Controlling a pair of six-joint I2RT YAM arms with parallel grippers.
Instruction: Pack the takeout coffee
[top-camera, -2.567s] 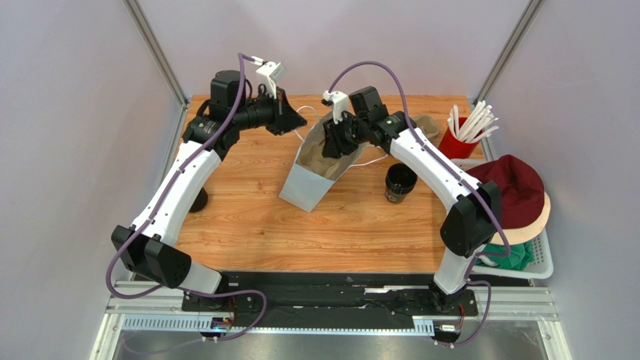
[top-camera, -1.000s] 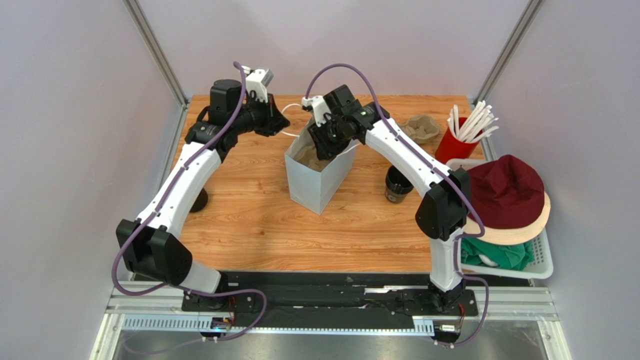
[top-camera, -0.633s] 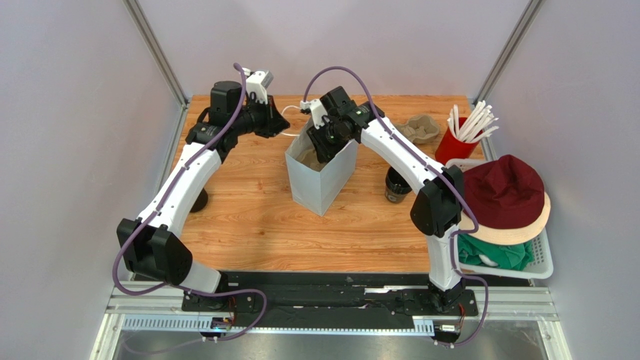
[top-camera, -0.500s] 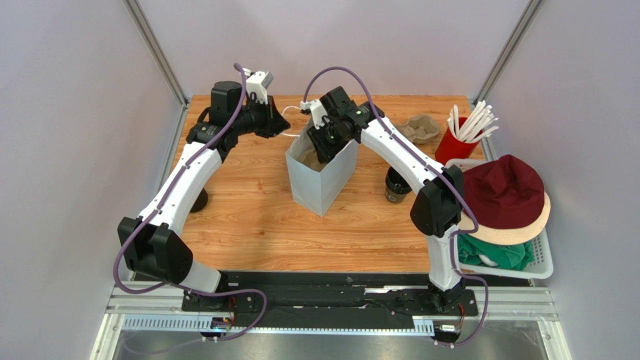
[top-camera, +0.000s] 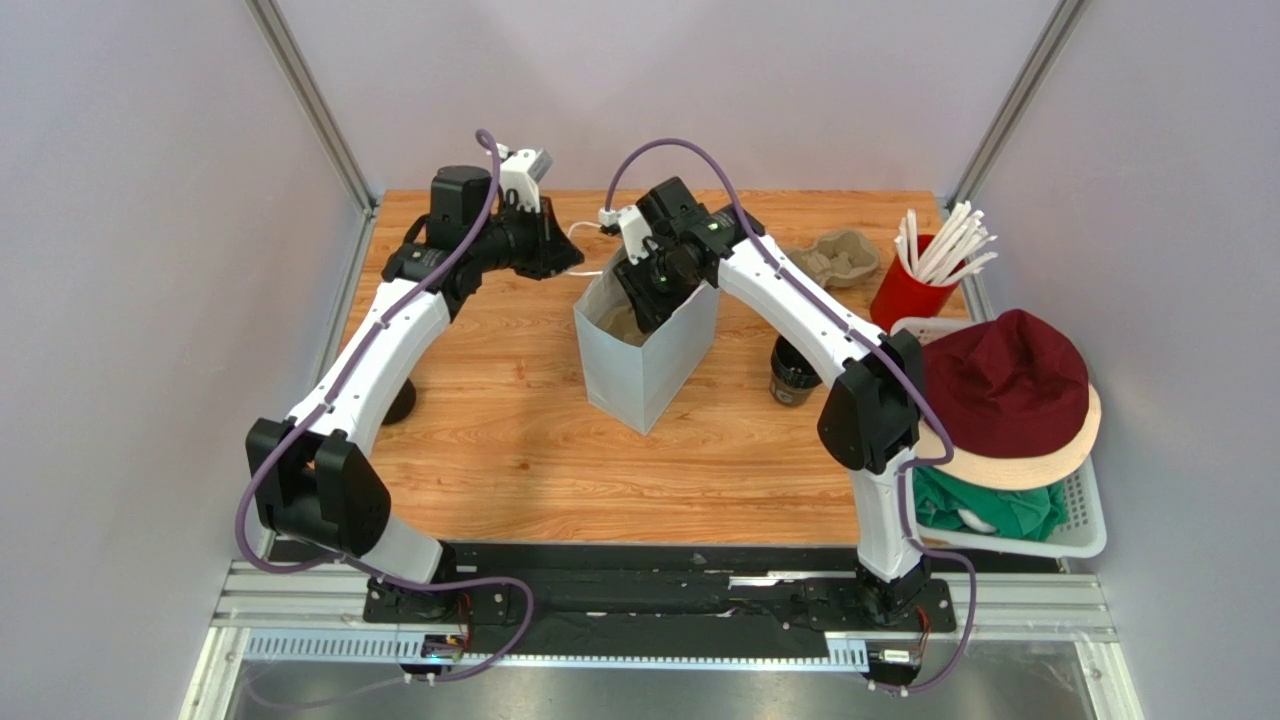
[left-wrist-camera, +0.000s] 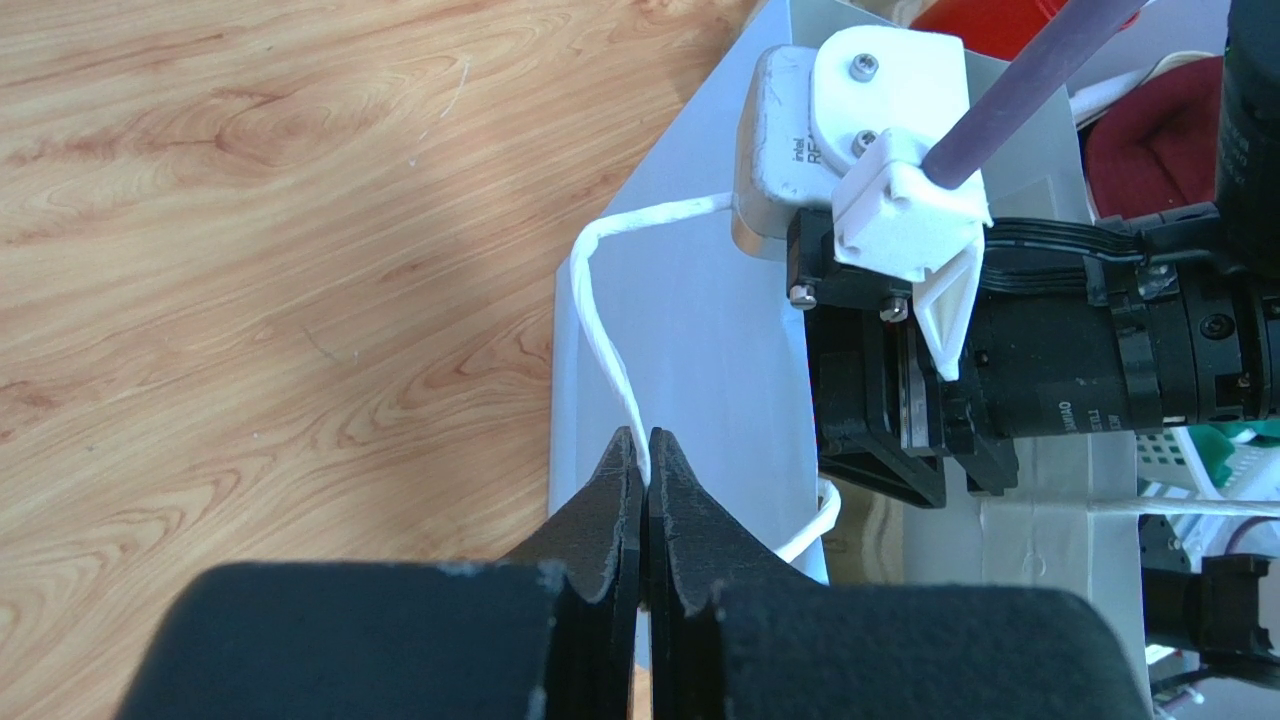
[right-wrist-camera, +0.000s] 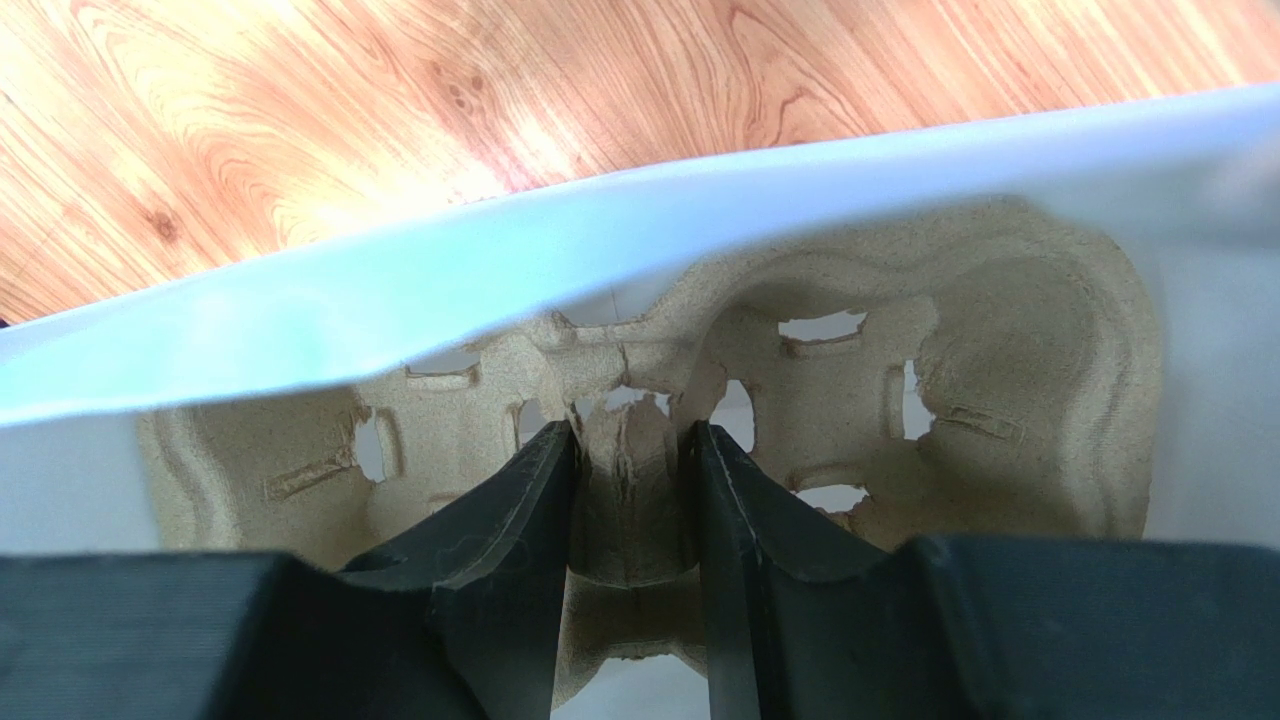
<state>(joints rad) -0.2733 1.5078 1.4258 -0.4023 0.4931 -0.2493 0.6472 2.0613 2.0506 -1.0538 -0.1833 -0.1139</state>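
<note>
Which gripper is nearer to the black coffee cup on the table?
Right. The right gripper is inside the paper bag, left of the coffee cup; the left gripper holds the handle on the bag's farther side.

Overhead view looks down; close wrist views share the bag (top-camera: 639, 368).

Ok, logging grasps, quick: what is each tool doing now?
Left tool: closed on the bag handle.
Right tool: part open around the carrier, inside the bag.

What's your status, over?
Left end effector shut on bag handle. Right end effector part open around cup carrier inside paper bag. Takeout coffee on table, outside bag, right arm overlapping it.
</note>
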